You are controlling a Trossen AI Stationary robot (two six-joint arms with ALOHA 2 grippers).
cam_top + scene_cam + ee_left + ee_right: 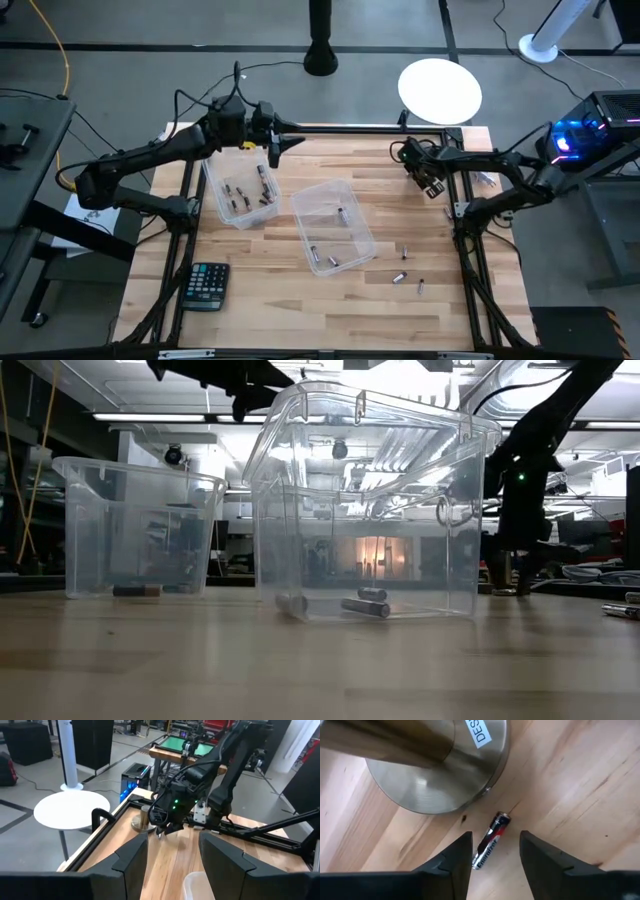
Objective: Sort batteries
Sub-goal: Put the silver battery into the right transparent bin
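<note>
My right gripper (pixel 496 839) is open and points down at the table's far right part (pixel 432 183). Its fingers stand on either side of a black-and-red battery (pixel 489 845) that lies flat on the wood beside a round silver metal knob (pixel 437 770). I see no touch. My left gripper (pixel 290 142) is open and hovers above the far edge next to the left clear bin (pixel 240 190), which holds dark batteries (pixel 262 185). The middle clear bin (pixel 333 228) holds silvery batteries (pixel 365 606). Loose batteries (pixel 404 252) lie on the table to the right of that bin.
A black calculator (pixel 207 285) lies at the table's near left. Two more loose batteries (pixel 398 277) (pixel 420 286) rest near the right frame post. The silver knob stands right beside my right gripper. Bare wood (pixel 300 310) stretches along the near edge.
</note>
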